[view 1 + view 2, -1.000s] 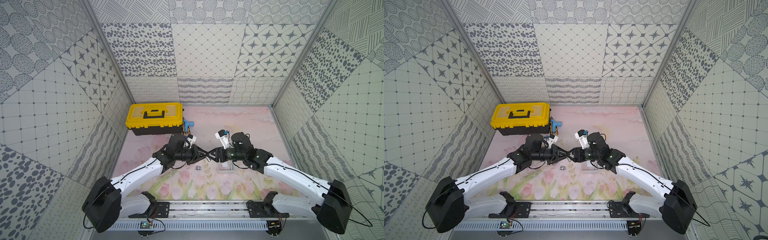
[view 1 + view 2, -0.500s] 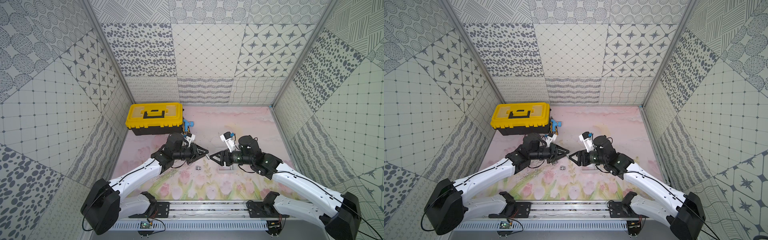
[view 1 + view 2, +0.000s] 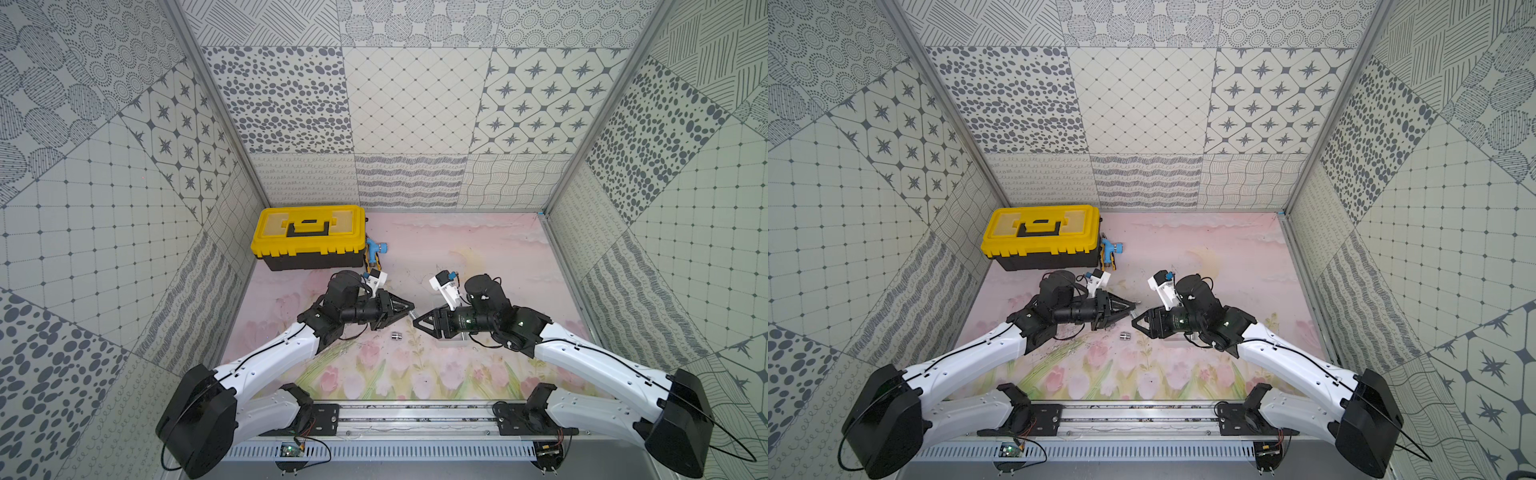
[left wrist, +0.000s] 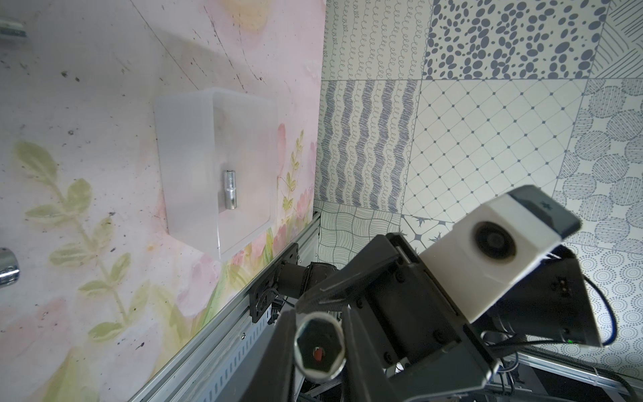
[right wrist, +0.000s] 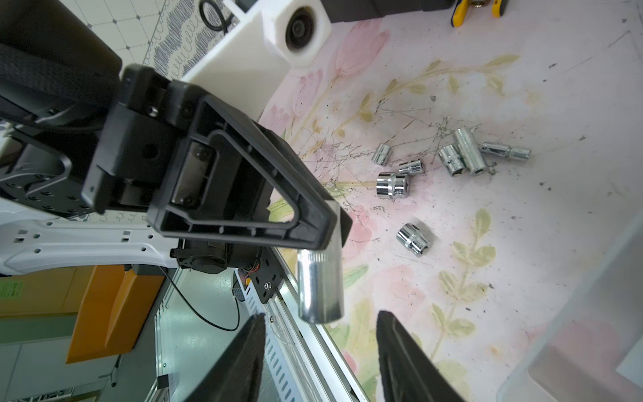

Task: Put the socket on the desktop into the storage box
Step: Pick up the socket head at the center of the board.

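Since a second ago the two pincers have come apart. They met tip to tip then, and now the right pincer (image 3: 417, 324) sits just clear of the left pincer (image 3: 409, 311), a little nearer the rail (image 3: 415, 409).

The socket (image 5: 320, 285) is up off the desk (image 3: 478, 257), carried at the left pincer's tips. In both top views it shows as a small silvery piece between the black tips. In the right wrist view its gripped end is hidden behind a black finger. The left wrist view shows only its mouth (image 4: 319, 351), end on. It is a long, polished chrome cylinder with a hexagonal bore.

The left pincer is clenched on one end of it. The right pincer's fingers (image 5: 243, 358) stand spread with nothing between them, and the socket's free end points at their gap without touching either one.

The storage box (image 4: 184, 156), clear plastic, rests on the desk with one slim socket (image 4: 229, 189) lying on its floor. From above the right arm covers most of it, leaving a pale edge (image 3: 451, 343).

Seven loose sockets (image 5: 393, 186) lie on the desk in the right wrist view, but the top views show only one clearly (image 3: 397, 335). The yellow-lidded toolbox (image 3: 309, 232) stands well apart at the back.
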Controlling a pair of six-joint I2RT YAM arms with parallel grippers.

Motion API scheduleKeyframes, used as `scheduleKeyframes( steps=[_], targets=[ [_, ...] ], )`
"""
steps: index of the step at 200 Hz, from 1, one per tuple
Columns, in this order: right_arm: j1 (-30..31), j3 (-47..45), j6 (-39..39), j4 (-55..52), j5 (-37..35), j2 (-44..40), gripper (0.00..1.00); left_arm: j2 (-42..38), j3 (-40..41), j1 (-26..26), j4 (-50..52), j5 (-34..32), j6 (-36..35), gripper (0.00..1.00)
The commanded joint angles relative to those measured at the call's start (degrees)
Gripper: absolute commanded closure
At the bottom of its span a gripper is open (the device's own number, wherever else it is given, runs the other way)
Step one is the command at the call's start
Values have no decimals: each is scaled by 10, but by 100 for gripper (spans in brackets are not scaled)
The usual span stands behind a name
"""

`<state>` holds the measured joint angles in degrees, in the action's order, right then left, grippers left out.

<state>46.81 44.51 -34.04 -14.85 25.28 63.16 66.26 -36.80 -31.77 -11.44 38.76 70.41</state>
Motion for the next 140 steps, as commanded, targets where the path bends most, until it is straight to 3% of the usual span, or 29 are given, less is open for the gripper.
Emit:
scheduleKeyframes(
  steps=[1,79,140],
  targets=[
    [4,24,4,32,-11,9,51,-9,2,6,-51,32,1,100],
    [7,41,1,32,-20,27,63,-2,18,5,-82,41,15,100],
    [8,42,3,24,-25,43,58,5,16,5,-97,41,22,100]
  ],
)
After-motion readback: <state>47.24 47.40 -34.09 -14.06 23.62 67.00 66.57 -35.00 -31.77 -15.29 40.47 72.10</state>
